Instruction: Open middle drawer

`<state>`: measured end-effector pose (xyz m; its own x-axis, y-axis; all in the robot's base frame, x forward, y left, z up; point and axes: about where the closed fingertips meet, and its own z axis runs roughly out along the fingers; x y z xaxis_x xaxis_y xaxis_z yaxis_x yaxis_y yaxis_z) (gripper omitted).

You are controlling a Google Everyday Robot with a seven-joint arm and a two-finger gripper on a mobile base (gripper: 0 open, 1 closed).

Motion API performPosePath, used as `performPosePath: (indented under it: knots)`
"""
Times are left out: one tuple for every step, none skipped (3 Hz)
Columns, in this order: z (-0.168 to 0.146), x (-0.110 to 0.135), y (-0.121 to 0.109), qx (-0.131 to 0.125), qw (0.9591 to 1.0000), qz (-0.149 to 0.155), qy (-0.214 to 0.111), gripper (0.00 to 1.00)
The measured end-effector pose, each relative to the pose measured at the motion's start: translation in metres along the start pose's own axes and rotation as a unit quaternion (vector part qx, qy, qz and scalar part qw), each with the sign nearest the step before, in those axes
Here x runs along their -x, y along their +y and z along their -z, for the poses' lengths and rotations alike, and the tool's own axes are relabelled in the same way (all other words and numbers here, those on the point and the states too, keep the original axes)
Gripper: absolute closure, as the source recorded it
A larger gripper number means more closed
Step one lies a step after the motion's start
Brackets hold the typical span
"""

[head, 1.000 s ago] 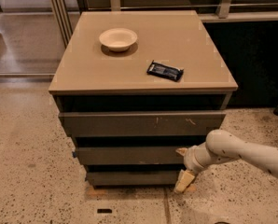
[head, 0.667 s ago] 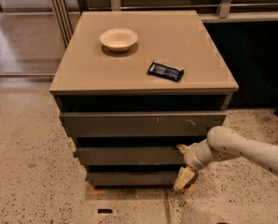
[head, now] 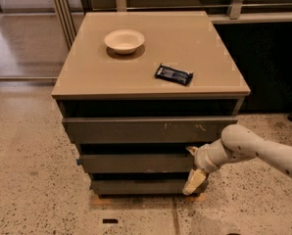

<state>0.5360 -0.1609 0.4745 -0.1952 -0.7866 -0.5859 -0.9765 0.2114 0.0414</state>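
Pale, rounded gripper [head: 192, 166] at the right end of the middle drawer [head: 136, 163], its fingers spread, one at the front's upper edge and one below it. Step judged: moving the open gripper into place. The next move calls for a straight pull toward the near side. Drawer front flat, matt grey-brown, handleless, set between the scratched top drawer [head: 146, 129] and the narrow bottom drawer [head: 138, 186]. Smooth tan cabinet top [head: 87, 75] bears a shallow cream bowl [head: 124, 40] and a glossy dark packet [head: 174, 74].
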Motion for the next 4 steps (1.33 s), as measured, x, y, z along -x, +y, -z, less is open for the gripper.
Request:
performPosePath:
  knots:
    - [-0.008, -0.002, -0.003, -0.002, 0.9999, 0.012, 0.004, 0.0]
    - [-0.025, -0.004, -0.009, 0.0, 0.9994, 0.034, 0.01, 0.0]
    - [-0.042, -0.004, -0.016, 0.006, 0.9984, 0.054, 0.015, 0.0]
    - [-0.042, -0.004, -0.016, 0.006, 0.9984, 0.054, 0.015, 0.0]
